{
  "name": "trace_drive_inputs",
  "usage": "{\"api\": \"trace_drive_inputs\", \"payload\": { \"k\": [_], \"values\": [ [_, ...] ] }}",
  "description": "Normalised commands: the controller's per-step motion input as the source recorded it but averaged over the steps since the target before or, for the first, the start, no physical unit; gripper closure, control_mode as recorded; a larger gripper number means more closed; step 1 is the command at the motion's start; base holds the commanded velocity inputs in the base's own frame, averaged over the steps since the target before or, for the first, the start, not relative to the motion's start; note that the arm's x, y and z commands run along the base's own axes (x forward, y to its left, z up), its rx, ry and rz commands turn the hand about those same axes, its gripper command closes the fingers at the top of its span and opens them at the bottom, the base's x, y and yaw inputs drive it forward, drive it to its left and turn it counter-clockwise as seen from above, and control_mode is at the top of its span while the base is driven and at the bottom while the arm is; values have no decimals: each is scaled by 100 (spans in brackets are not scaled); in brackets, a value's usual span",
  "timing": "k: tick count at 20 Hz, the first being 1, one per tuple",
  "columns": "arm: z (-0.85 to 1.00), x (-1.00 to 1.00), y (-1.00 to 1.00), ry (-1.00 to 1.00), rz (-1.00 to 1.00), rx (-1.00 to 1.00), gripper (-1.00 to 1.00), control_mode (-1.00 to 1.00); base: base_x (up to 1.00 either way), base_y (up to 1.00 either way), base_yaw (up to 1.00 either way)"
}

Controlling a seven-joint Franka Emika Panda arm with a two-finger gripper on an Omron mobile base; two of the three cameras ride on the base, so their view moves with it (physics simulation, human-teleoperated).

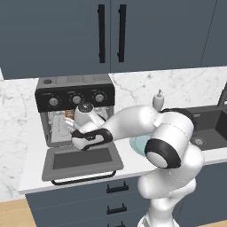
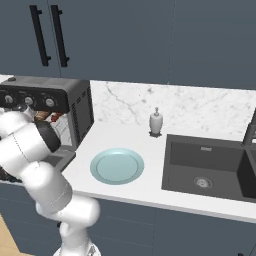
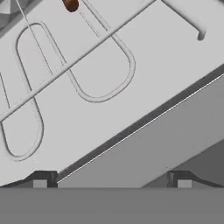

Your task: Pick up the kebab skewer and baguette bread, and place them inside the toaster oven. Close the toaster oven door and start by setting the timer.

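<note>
Food is sitting inside the toaster oven [image 1: 75, 115], with the kebab skewer [image 3: 70, 5] far back on the rack. The gripper [image 3: 111, 180] is hanging wide open, holding nothing, over the dropped toaster oven door [image 1: 82, 159], likely ready to shut it.

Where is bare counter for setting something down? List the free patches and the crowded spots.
Free: the counter strip between the plate and the sink, and between the soap bottle and the toaster oven. Crowded: the toaster oven's front, where the lowered door and the arm take up the space.
</note>
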Motion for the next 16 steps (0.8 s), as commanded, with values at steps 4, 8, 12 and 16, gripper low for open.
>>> {"api": "trace_drive_inputs", "payload": {
  "k": [4, 8, 12, 16],
  "values": [
    [57, -96, 0, 4, 3, 0, -100, -100, 0, 0, 0],
    [48, -100, 0, 8, 10, 0, -100, -100, 0, 0, 0],
    [13, -100, -13, 9, 26, -2, -100, -100, 0, 0, 0],
    [0, -100, -23, 4, 34, 0, -100, -100, 0, 0, 0]
  ]
}}
